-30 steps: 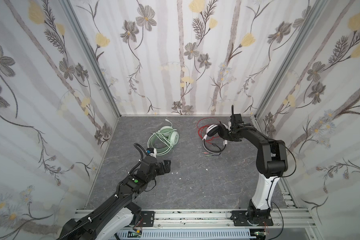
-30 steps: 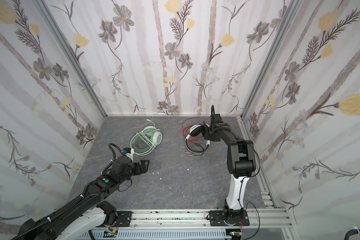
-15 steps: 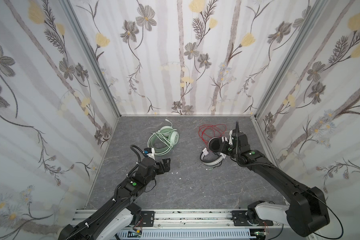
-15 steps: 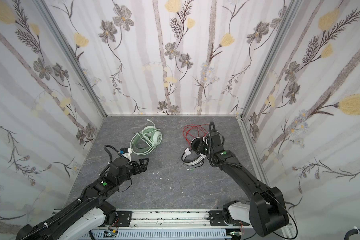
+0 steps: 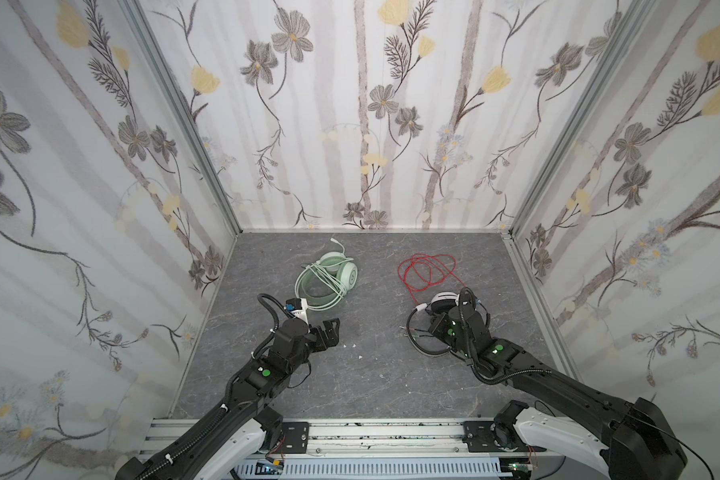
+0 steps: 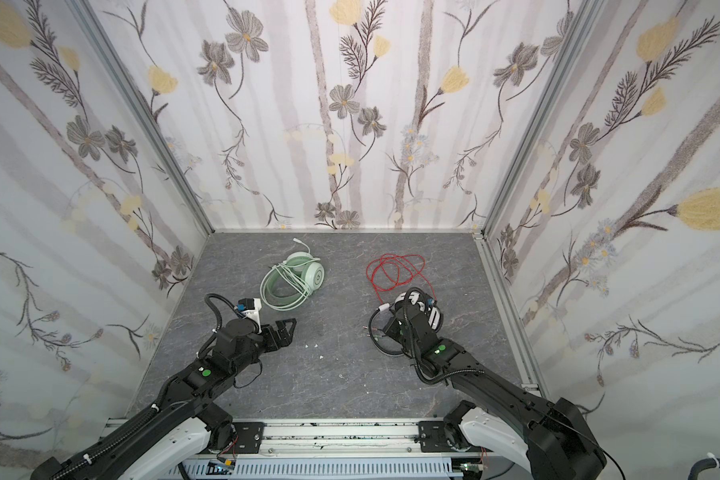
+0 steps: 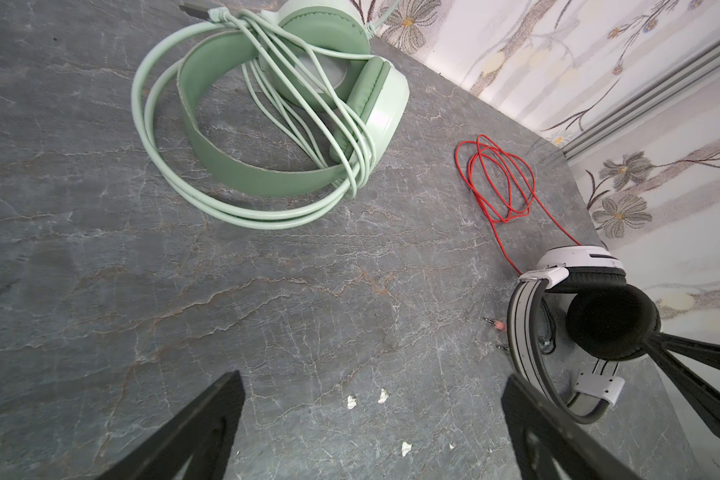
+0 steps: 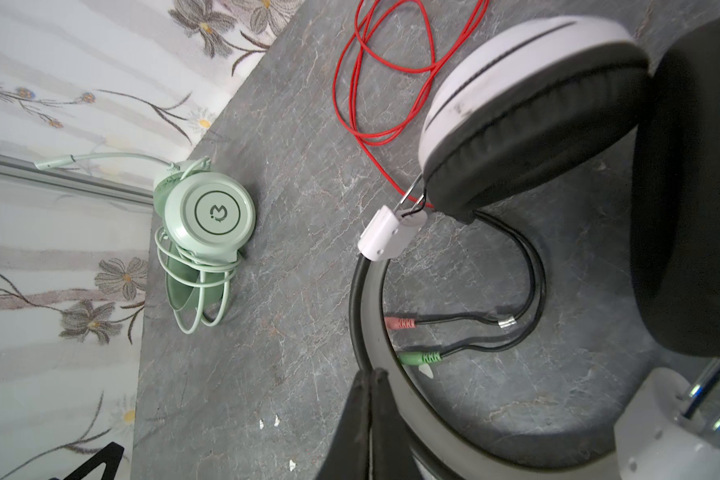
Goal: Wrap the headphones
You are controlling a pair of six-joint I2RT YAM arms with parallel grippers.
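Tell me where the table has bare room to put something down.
Free: on the table, the strip between the mint-green headset and the white-and-black headset, down to the rail. Crowded: around the red cord, right of centre.

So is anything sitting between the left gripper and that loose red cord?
Nothing visible. Between the open left gripper and the red cord, the left wrist view shows only bare table with a few tiny white flecks. The green headphones lie off to one side of that path, the white headphones to the other.
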